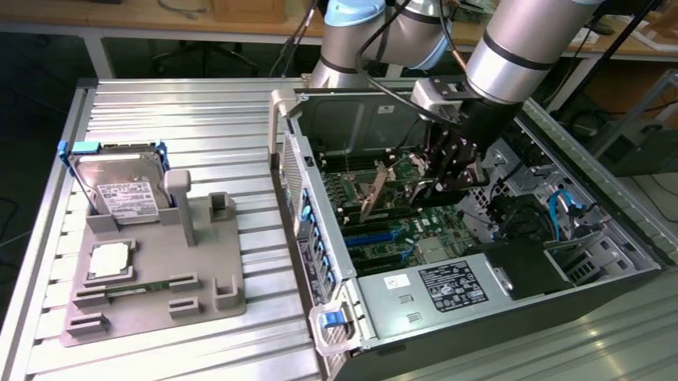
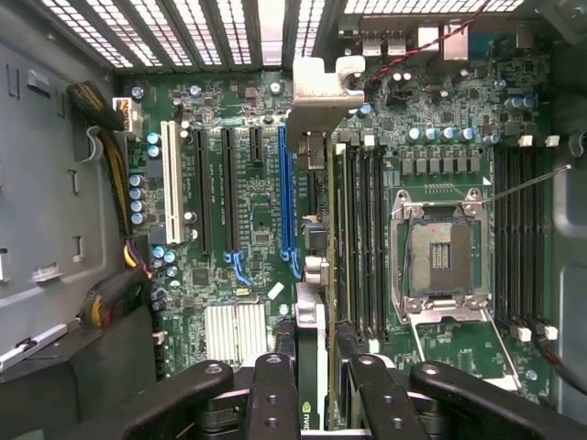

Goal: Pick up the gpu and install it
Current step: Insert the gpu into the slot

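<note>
- Tan gpu [image 1: 373,193] sits clamped edge-on between the part-closed fingers [image 2: 275,394] of the gripper [image 1: 450,171], hanging just above the motherboard [image 2: 257,220].
- Risk: misaligned with the blue slot [image 2: 286,197], its edge could jam or scrape.

gpu [image 1: 373,193] (upright) in gripper [image 1: 440,176]

Ribbed bare-metal table [image 1: 190,119], matt grey plastic holder [image 1: 159,262]

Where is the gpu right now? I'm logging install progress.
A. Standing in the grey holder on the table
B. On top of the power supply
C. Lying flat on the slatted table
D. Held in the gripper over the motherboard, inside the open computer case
D: the gripper is closed on the gpu inside the computer case, above the motherboard.
</note>
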Action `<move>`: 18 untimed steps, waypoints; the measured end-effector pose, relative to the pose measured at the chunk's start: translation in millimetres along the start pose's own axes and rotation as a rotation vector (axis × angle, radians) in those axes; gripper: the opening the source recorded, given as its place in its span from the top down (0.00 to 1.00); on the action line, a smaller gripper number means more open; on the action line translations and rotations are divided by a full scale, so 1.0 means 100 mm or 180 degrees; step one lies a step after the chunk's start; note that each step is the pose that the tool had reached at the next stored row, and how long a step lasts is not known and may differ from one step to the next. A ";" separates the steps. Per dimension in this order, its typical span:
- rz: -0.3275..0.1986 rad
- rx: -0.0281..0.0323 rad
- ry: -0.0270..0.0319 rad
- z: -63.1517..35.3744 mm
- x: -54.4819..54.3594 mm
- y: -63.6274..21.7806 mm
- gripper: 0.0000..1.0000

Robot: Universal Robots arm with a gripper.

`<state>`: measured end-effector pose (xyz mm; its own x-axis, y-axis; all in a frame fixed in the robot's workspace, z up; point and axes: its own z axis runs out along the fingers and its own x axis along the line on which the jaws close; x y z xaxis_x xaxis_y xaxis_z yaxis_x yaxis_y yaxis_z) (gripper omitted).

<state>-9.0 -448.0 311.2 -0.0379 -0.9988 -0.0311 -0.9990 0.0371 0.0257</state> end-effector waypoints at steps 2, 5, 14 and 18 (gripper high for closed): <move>0.0000 0.0000 0.0000 0.036 0.00 -0.001 0.73; 0.0000 0.0000 0.0000 0.094 0.00 -0.002 0.73; 0.0000 0.0000 0.0000 0.258 0.01 -0.007 0.73; 0.0000 0.0000 0.0000 0.258 0.01 -0.006 0.73</move>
<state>-9.0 -448.0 285.4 -0.0379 -0.9988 -0.0310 -0.9990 0.0371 0.0257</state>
